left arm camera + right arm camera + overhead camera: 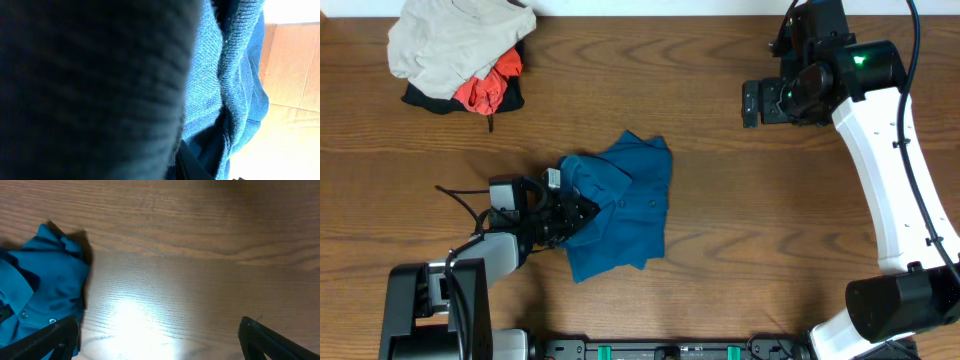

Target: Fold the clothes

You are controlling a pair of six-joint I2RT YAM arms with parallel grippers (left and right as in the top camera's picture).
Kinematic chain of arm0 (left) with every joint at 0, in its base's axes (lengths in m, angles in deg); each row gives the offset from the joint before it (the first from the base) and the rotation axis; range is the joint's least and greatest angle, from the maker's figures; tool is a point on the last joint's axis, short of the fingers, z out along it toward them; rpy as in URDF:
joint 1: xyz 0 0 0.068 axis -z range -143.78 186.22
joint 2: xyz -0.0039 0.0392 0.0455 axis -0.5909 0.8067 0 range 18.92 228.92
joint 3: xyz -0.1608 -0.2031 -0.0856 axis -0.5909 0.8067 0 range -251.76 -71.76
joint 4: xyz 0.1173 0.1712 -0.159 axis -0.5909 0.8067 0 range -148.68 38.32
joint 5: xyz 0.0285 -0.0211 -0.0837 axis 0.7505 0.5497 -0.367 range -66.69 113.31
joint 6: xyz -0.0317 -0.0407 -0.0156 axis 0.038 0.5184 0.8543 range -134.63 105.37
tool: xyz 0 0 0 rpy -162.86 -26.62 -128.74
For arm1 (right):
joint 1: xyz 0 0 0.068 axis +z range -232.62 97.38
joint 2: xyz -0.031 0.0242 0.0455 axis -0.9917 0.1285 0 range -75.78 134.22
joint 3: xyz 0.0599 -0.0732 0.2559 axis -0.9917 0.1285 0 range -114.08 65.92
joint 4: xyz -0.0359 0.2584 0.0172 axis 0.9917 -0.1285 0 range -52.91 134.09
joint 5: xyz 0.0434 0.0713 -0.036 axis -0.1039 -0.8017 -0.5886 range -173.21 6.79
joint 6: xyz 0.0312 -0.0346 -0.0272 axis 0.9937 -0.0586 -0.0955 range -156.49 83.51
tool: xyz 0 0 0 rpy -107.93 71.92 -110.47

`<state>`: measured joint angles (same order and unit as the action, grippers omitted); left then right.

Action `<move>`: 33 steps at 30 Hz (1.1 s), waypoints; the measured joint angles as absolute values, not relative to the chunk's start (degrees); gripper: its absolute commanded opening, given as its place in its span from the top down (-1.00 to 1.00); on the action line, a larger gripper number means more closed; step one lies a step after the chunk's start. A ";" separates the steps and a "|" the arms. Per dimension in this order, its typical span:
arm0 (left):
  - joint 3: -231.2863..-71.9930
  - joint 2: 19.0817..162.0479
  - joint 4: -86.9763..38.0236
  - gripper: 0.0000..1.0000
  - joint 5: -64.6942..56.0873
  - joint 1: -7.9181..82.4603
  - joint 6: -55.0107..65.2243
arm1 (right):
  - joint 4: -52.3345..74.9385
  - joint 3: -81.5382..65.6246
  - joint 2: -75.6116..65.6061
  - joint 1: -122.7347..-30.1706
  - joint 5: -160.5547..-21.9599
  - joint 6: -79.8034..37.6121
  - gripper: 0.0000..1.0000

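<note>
- Three views, and only the overhead gives you the whole layout. The shirt (620, 205) lies bunched near the middle of the table (740, 220). It is well apart from the pile in the far left corner, where a beige garment (455, 40) sits on an orange-red one (485, 92) and a black one (425, 98).
- Your left wrist view is almost filled by teal cloth pressed close to the lens, half of it in deep shadow. It shows you the weave, with a strip of table at the right edge.
- Your right wrist view shows what the overhead barely does: small pale buttons (24, 314) on the shirt, and one crumpled corner.
- The shirt's long axis runs roughly from the far side of the table toward the robot's side, leaning a little. The end pointing away and the end nearer the arm bases are about equally wide.
- The left gripper (578, 215) is pushed into the shirt's left edge and touches the cloth. You cannot tell whether it is clamped on it.
- The right gripper (752, 103) hangs over bare wood at the far right, fingers spread wide, holding nothing.
</note>
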<state>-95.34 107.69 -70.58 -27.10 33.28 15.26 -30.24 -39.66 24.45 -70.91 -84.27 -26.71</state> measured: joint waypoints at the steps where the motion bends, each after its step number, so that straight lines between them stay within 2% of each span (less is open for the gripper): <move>1: -95.36 107.03 -70.43 0.67 -27.23 33.28 15.28 | -30.26 -39.66 24.45 -70.91 -84.27 -26.69 -0.99; 11: -98.18 83.89 -70.61 0.66 -26.95 33.33 17.07 | -30.48 -39.66 24.47 -70.91 -84.27 -26.71 -0.98; 12: -98.29 82.16 -70.67 0.57 -25.92 33.33 17.07 | -30.32 -39.66 24.47 -70.91 -84.27 -26.71 -0.99; 15: -98.29 80.74 -70.74 0.51 -22.47 33.33 17.23 | -29.91 -39.66 24.45 -70.91 -84.27 -26.71 -0.99; 20: -98.29 87.78 -74.63 0.48 -19.41 33.46 17.55 | -29.78 -39.66 24.45 -70.91 -84.27 -26.71 -0.99; 28: -98.75 108.45 -92.51 0.46 -18.27 34.99 19.37 | -30.04 -39.66 24.45 -70.91 -84.27 -26.71 -0.99; 33: -98.83 118.16 -94.76 0.47 -18.31 35.05 20.53 | -30.22 -39.66 24.45 -70.91 -84.30 -26.69 -0.98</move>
<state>-98.83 118.16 -94.76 -18.31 35.05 20.53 -30.22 -39.66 24.45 -70.91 -84.30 -26.69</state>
